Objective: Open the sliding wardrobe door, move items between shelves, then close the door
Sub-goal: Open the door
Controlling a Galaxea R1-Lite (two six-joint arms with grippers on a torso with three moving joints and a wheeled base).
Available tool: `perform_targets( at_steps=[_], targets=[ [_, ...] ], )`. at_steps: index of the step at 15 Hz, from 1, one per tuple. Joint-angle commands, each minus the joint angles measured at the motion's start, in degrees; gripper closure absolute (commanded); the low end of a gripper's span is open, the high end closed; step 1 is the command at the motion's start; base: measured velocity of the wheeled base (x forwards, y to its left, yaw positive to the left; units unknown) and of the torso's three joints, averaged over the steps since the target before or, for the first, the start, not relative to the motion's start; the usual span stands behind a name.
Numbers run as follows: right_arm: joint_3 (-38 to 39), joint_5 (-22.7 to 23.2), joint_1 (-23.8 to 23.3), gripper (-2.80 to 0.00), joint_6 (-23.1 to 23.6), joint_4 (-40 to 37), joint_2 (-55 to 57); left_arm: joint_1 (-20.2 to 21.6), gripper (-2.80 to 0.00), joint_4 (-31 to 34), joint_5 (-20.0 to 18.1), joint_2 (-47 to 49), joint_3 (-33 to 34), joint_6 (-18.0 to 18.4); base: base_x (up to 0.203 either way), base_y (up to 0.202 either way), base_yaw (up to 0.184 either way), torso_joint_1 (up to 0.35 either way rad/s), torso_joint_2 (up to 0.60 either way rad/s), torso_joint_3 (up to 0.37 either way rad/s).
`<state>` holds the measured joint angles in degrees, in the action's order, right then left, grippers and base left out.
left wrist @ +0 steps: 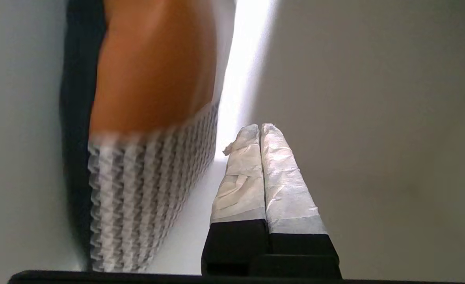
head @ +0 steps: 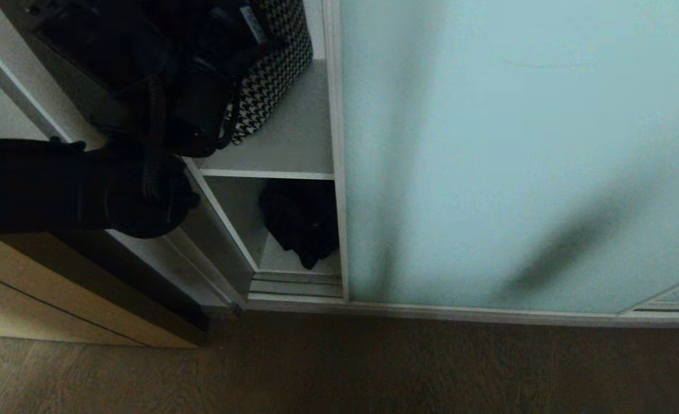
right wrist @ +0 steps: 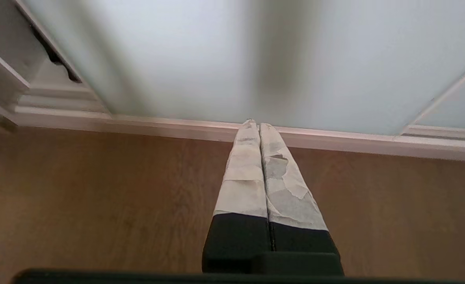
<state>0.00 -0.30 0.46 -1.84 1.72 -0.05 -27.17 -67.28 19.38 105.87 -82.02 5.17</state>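
Head view: the sliding wardrobe door (head: 518, 155) stands slid right, baring the shelf (head: 282, 149) just left of it; the houndstooth piece (head: 273, 75) leans there, and the left arm (head: 57, 184) reaches in.

Left wrist view: the left end effector (left wrist: 259, 128) is pressed together beside the houndstooth piece (left wrist: 149, 189), which stands upright with its orange-brown part uppermost.

Right wrist view: the right end effector (right wrist: 255, 123) is pressed together, pointing at the door's bottom rail above the floor (right wrist: 98, 197).

the sliding wardrobe door (head: 518, 155), frosted pale teal glass in a thin silver frame, stands slid to the right, leaving the left bay open. on the upper shelf (head: 285, 144) a houndstooth piece (head: 273, 80) with an orange-brown top leans beside the left arm. below, dark fabric (head: 302, 221) lies on the lower shelf (head: 276, 261).
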Motion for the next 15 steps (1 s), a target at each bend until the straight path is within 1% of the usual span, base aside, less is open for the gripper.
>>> perform_targets(
  at_steps=[1, 5, 7, 8, 10, 12, 15],
  targets=[
    [0.0, -0.1, -0.1, 0.0, 0.0, 0.0, 0.0, 2.1, 0.0, -0.3, 0.7, -2.5, 1.1, -0.1, 0.0, 0.0, 0.0, 0.0, 0.0, 0.0],
    [0.0, -0.1, -0.1, 0.0, 0.0, 0.0, 0.0, 2.7, 0.0, 0.1, 1.0, -9.2, 5.6, -0.2, 0.0, 0.0, 0.0, 0.0, 0.0, 0.0],
    [0.0, -0.1, -0.1, 0.0, 0.1, 0.0, 0.0, 2.7, 0.0, 0.3, 1.1, -13.0, 11.8, -0.1, 0.0, 0.0, 0.0, 0.0, 0.0, 0.0],
    [0.0, -0.1, -0.1, 0.0, 0.0, 0.0, -0.1, 2.7, 0.0, 0.2, 1.5, -14.5, 15.6, -0.1, 0.0, 0.0, 0.0, 0.0, 0.0, 0.0],
    [0.0, -0.1, -0.1, 0.0, 0.0, 0.0, 0.0, 2.8, 0.0, 0.0, 3.4, -18.3, 23.7, 0.0, 0.0, 0.0, 0.0, 0.0, 0.0, 0.0],
    [0.0, -0.1, -0.1, 0.0, 0.1, 0.0, -0.1, 3.9, 0.0, -0.1, 5.2, -23.6, 32.6, 0.1, 0.0, 0.0, 0.0, 0.0, 0.0, 0.0],
    [0.0, -0.1, -0.1, 0.0, 0.0, 0.0, 0.0, 5.5, 0.0, -0.1, 8.2, -33.5, 49.3, 0.0, 0.0, 0.0, 0.0, 0.0, 0.0, 0.0]
  ],
)
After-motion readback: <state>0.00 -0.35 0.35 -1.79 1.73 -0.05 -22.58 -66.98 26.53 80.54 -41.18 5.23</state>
